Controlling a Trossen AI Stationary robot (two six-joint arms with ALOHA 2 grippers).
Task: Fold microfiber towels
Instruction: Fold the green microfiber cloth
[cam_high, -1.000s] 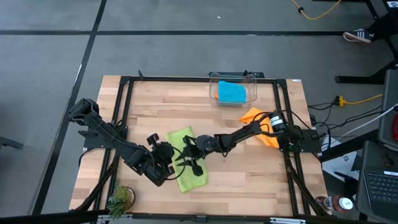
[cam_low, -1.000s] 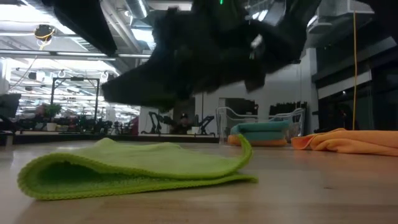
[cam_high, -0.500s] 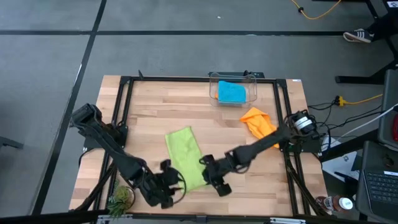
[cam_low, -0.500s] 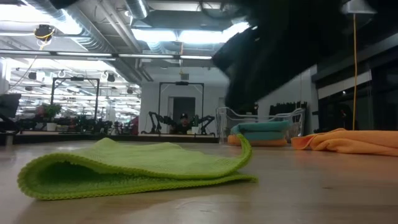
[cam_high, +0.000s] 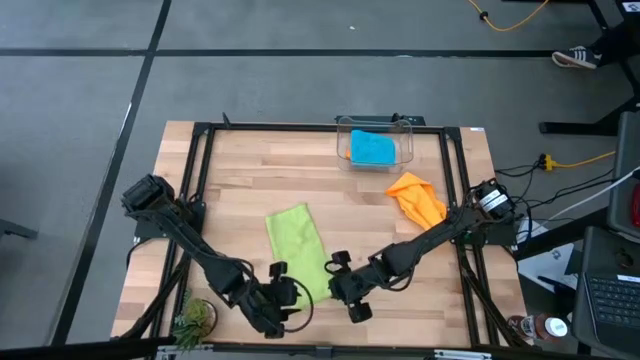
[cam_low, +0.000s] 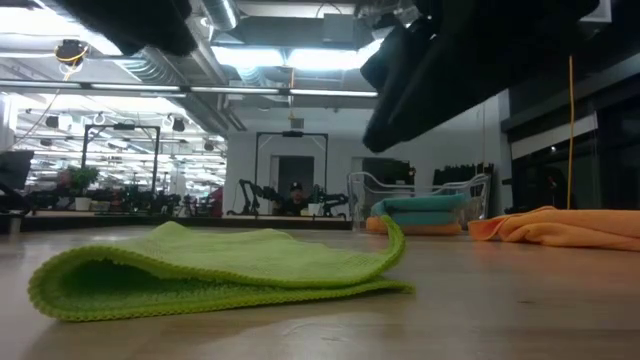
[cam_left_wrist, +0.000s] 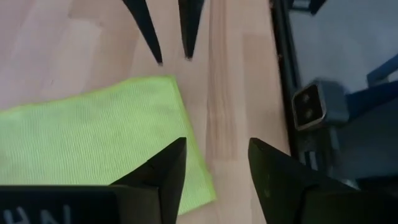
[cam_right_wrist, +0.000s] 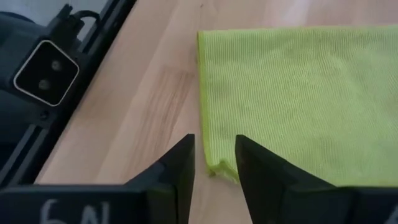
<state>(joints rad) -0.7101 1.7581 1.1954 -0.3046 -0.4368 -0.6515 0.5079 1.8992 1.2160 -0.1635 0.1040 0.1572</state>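
Observation:
A lime green towel (cam_high: 298, 250) lies folded over on the table's middle, its fold (cam_low: 395, 245) curling up at one end. My left gripper (cam_high: 285, 284) hovers open off its near left corner (cam_left_wrist: 202, 186). My right gripper (cam_high: 336, 268) hovers open over the near right corner (cam_right_wrist: 211, 167), one finger on either side in its wrist view. In the low view both arms hang well above the cloth. An orange towel (cam_high: 415, 198) lies crumpled at the right. A teal-blue towel (cam_high: 372, 148) rests in the bin on top of an orange one (cam_low: 398, 226).
The clear bin (cam_high: 376, 124) stands at the far edge, right of the middle. A small green plant (cam_high: 195, 318) sits at the near left corner. A black frame (cam_high: 200, 150) rims the table. Bare wood lies left of the green towel.
Both grippers have drawn back from over the middle of the green towel toward the table's near edge, the left to the towel's near left, the right to its near right. The towel has stayed folded where it lay.

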